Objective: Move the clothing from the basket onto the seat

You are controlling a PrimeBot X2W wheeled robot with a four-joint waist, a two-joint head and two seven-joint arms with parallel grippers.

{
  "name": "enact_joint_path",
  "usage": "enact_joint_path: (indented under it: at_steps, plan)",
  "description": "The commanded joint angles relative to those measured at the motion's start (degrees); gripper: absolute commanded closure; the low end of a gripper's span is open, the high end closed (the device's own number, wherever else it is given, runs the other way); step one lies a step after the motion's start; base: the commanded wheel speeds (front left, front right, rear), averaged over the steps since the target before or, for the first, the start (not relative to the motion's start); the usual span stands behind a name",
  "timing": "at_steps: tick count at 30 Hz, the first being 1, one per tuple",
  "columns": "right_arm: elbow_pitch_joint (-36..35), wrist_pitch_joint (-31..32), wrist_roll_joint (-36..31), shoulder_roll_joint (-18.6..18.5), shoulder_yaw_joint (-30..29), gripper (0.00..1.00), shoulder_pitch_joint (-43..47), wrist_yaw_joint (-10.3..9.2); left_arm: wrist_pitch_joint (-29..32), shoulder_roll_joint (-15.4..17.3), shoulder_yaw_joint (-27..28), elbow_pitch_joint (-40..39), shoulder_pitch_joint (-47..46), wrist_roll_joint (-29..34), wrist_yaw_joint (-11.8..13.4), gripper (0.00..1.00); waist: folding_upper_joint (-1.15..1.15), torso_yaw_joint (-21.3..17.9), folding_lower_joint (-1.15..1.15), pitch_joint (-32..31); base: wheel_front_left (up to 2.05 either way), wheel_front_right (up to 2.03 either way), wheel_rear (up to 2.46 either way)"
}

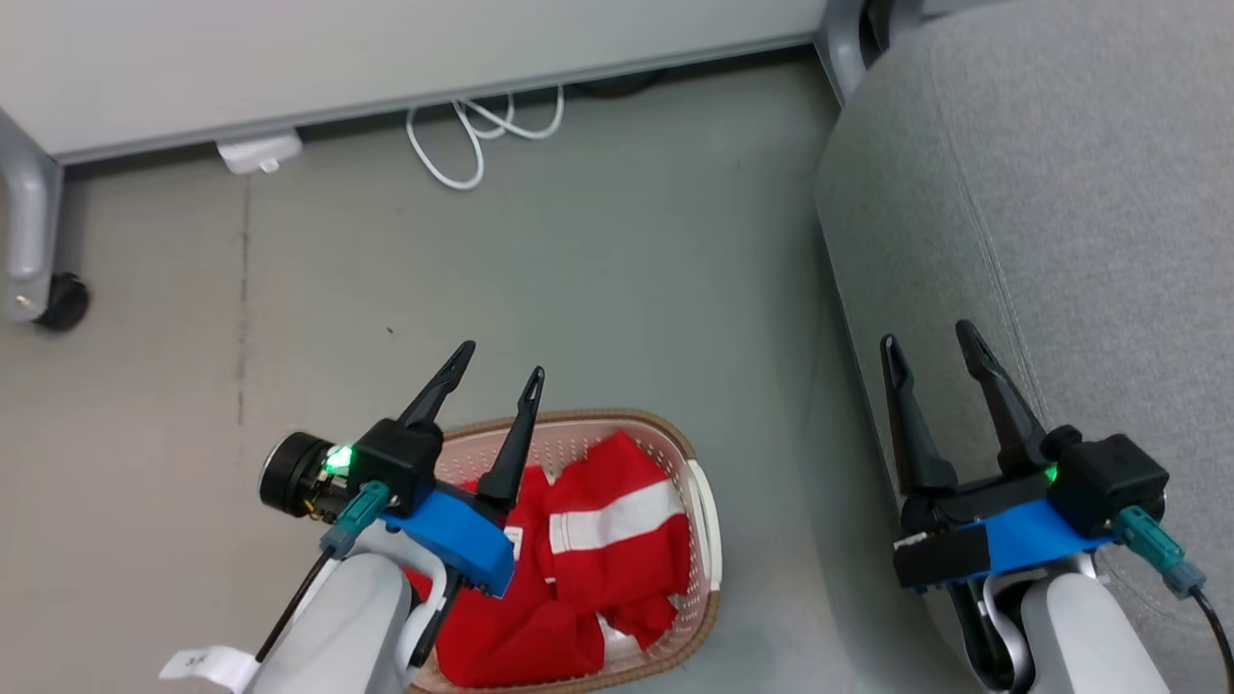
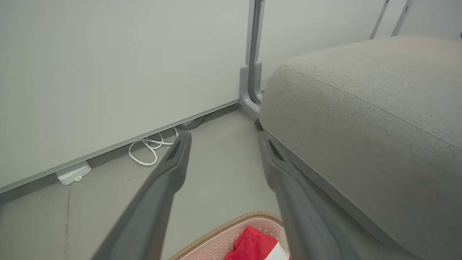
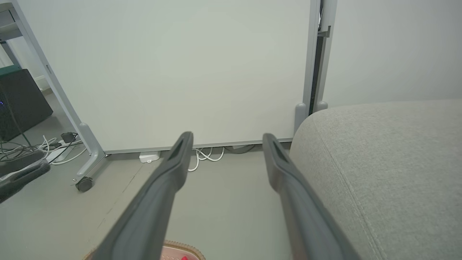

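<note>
The red clothing with a white band lies crumpled inside the cream basket with its brown rim, on the floor at the bottom centre of the head view. The numerals are hidden. My left gripper hangs open above the basket's left part, nothing between its fingers. In the left wrist view a corner of the basket and a red fold of the clothing show below the open left gripper. The grey seat fills the right side. My right gripper stands open over the seat's left edge, empty.
A white partition panel on a grey wheeled frame runs along the back. A looped white cable and a white adapter lie at its foot. Bare grey floor lies between basket, panel and seat.
</note>
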Motion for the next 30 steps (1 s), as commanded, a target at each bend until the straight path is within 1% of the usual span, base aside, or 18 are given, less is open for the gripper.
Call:
enact_joint_path:
  at_steps: [1,8,9,18,25,30]
  plan:
    - [-0.45,-0.2,-0.36,-0.17,-0.15,0.0,-1.28,0.12,-0.16,0.72,-1.41,1.17,-1.8,-0.63,-0.08,0.0,0.0,-2.16,-0.01,3.23,0.0,0.0,0.0]
    - [-1.73,-0.2,-0.74,-0.16,-0.51,0.0,-3.88,0.12,-0.15,2.51,-9.59,8.29,-7.7,-3.53,-0.07,0.0,0.0,-3.8,-0.01,8.65,0.0,0.0,0.0]
    - [-1.73,-0.2,-0.74,-0.16,-0.51,0.0,-3.88,0.12,-0.15,2.51,-9.59,8.29,-7.7,-3.53,-0.07,0.0,0.0,-3.8,-0.01,8.65,0.0,0.0,0.0]
    - [-3.42,-0.2,-1.61,-0.15,-0.52,0.0,-6.63,0.12,-0.14,2.26,-20.49,19.93,-14.86,-9.05,-0.07,0.0,0.0,-4.05,-0.01,14.82,0.0,0.0,0.0]
    - [-4.21,-0.2,-2.12,-0.16,-0.37,0.0,-8.39,0.12,0.77,1.97,-32.49,28.39,-18.24,-15.62,-0.07,0.0,0.0,-3.76,-0.01,18.62,0.0,0.0,0.0]
    - [-4.86,-0.19,-2.27,-0.16,-0.35,0.0,-9.66,0.12,4.34,3.06,-41.08,31.16,-20.19,-20.8,-0.07,0.0,0.0,-3.75,-0.01,21.24,0.0,0.0,0.0]
